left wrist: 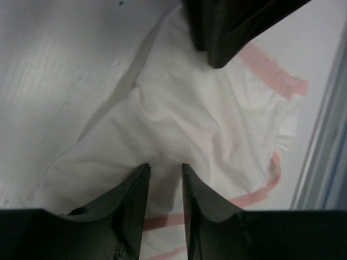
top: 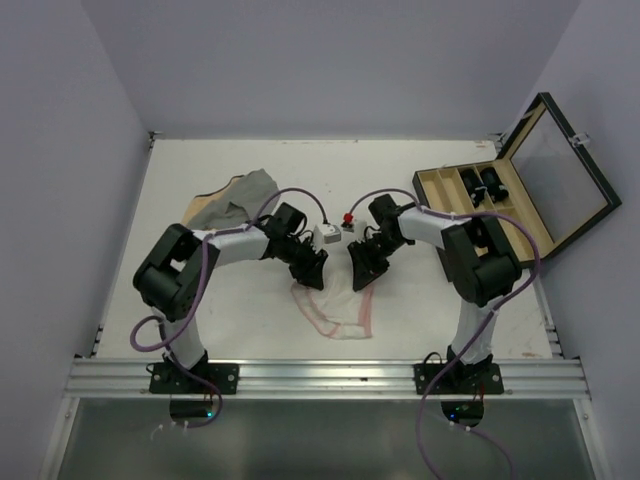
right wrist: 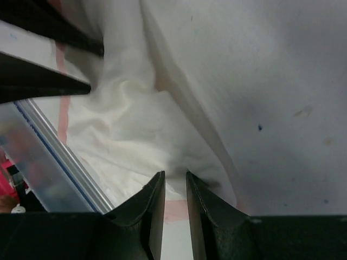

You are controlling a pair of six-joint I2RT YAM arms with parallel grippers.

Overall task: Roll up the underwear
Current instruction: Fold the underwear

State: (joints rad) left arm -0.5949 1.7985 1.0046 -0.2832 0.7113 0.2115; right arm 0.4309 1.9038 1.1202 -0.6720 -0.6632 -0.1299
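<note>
The underwear (top: pixel 338 312) is thin white fabric with pink-red trim, lying near the table's front edge between the two arms. My left gripper (top: pixel 312 272) is at its far left corner and my right gripper (top: pixel 360 270) at its far right corner. In the left wrist view the left gripper (left wrist: pixel 165 165) has its jaws part open over the underwear (left wrist: pixel 206 119). In the right wrist view the right gripper (right wrist: pixel 175 173) is likewise part open over the bunched underwear (right wrist: pixel 135 119). The fabric tents up toward both sets of tips.
A grey cloth (top: pixel 240 197) lies at the back left. A small white box (top: pixel 328 234) and a red knob (top: pixel 348 219) sit just behind the grippers. An open wooden case (top: pixel 520 195) stands at the right. A metal rail (top: pixel 330 375) runs along the front edge.
</note>
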